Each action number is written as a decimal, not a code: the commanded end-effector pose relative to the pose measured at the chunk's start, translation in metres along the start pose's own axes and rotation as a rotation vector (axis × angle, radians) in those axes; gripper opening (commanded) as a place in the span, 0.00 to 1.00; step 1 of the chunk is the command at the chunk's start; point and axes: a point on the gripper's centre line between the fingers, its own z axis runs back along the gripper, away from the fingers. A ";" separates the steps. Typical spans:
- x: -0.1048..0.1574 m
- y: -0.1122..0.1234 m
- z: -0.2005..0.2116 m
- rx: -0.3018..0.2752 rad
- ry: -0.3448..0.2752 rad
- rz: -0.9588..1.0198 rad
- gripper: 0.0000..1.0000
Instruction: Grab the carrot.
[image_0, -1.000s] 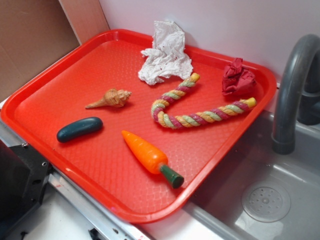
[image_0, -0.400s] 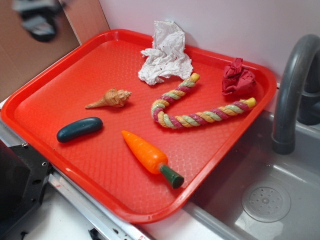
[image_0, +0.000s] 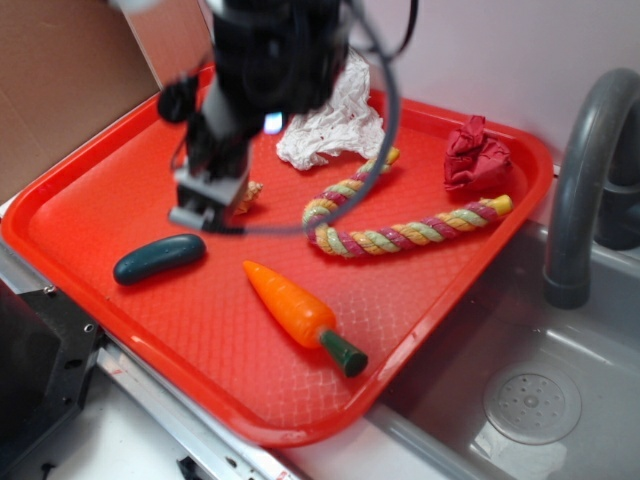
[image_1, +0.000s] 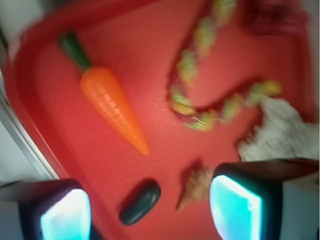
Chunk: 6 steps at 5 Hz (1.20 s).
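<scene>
Resting untouched on red tray (image_0: 100, 190), carrot (image_0: 290, 304), seemingly

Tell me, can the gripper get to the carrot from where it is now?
Probably yes. The gripper, jaws open, hangs over the seashell, and the carrot lies uncovered on the tray with bare space around it.

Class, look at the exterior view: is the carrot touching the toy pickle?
No. The carrot lies apart from the pickle, with bare red tray between them.
</scene>
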 end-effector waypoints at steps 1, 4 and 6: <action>0.007 -0.022 -0.036 0.031 -0.065 -0.361 1.00; 0.042 -0.022 -0.066 -0.037 -0.186 -0.313 1.00; 0.043 -0.024 -0.076 -0.032 -0.201 -0.299 0.00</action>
